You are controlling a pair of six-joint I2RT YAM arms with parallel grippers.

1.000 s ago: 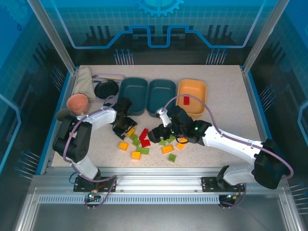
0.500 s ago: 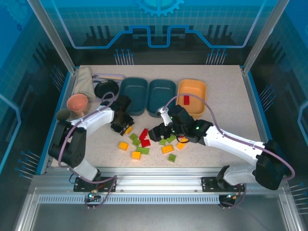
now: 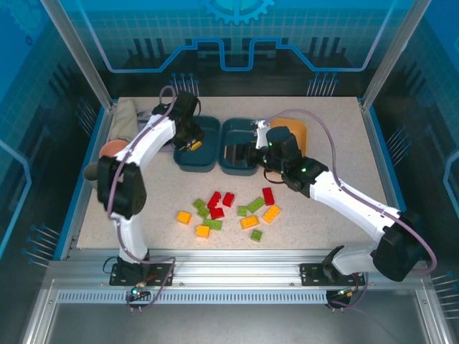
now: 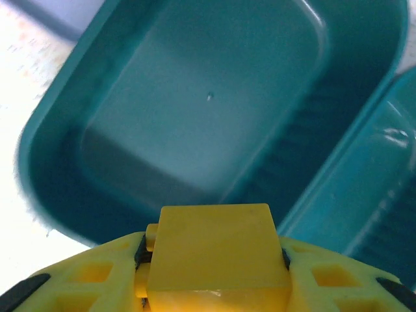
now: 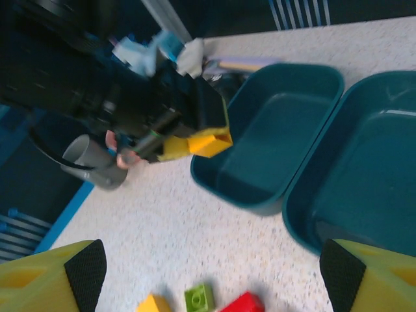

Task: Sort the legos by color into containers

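My left gripper (image 3: 191,144) is shut on a yellow-orange brick (image 4: 214,250) and hangs over the left teal bin (image 4: 201,110). The same brick (image 5: 208,142) shows above that bin's inside. Over the middle teal bin (image 3: 241,135), my right gripper (image 3: 241,153) is open, its fingers (image 5: 68,273) wide apart with nothing between them. The orange-yellow bin (image 3: 295,127) is partly hidden behind the right arm. Red (image 3: 215,204), green (image 3: 256,204) and yellow-orange legos (image 3: 249,221) lie scattered on the table in front of the bins.
A pink cup (image 3: 111,148) and a grey cup (image 5: 91,166) stand at the left edge beside the left arm. A beige cloth (image 3: 123,118) lies at the back left corner. The speckled table to the right of the pile is bare.
The left gripper has lifted the yellow-orange brick from the pile and carried it back over the left teal bin. The right gripper has risen from the pile to the middle bin.
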